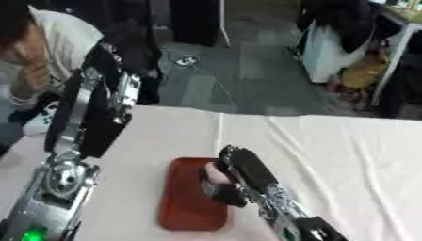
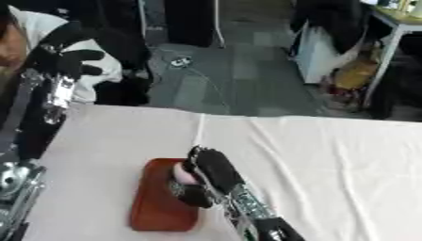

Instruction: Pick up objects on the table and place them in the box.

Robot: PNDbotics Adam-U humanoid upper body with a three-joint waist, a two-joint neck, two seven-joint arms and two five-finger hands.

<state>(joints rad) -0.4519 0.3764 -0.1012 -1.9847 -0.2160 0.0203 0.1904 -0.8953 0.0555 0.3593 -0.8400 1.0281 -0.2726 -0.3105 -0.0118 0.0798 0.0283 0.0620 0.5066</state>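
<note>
A flat dark red tray lies on the white tablecloth; the right hand hangs over its right edge, fingers curled round a small pink object; the left hand is raised at upper left, fingers loosely spread.

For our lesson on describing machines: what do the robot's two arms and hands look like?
The left arm is silver metal with round joint housings, black panels and a small green light low down; its left hand is black. The right arm is silver and black with small coloured markings, ending in a bulky black right hand.
</note>
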